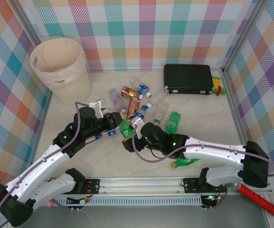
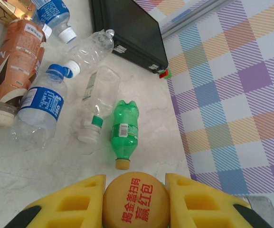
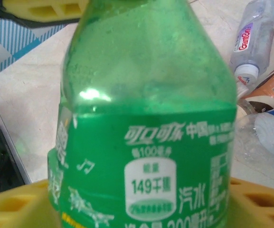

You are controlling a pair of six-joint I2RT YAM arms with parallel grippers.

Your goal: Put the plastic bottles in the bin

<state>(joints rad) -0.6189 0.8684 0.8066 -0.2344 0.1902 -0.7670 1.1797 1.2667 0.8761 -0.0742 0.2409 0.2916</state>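
Bins: one, the bin (image 1: 66, 78), cream and upright in the far left corner, well apart from the bottle pile.
Cases: one black case (image 1: 188, 78), flat against the far right of the table (image 1: 201, 118).
Green bottles: three from overhead. These are the held green bottle (image 1: 125, 128), a lying green bottle (image 1: 174, 122) and a third green bottle (image 1: 188, 162) just beside the right forearm.
Other bottles, left wrist view: two blue-labelled bottles (image 2: 39, 104), two clear bottles (image 2: 93, 50) and one orange-brown bottle (image 2: 20, 61). One more is cut off at the edge.
Held bottle, axis: the cap end is at the left arm and the body runs toward the right arm. It is foreshortened from above, so its tilt cannot be told.
Lying green bottle, axis: near to far, with the base toward the case.
Third green bottle, axis: left to right, with the cap pointing left.
Left gripper (image 2: 135, 183): clamped on the held bottle's yellow cap (image 2: 135, 204), which is printed with red characters.
Right gripper (image 3: 141, 199): yellow fingers flank the bottle's lower body. Whether they press on it cannot be told.
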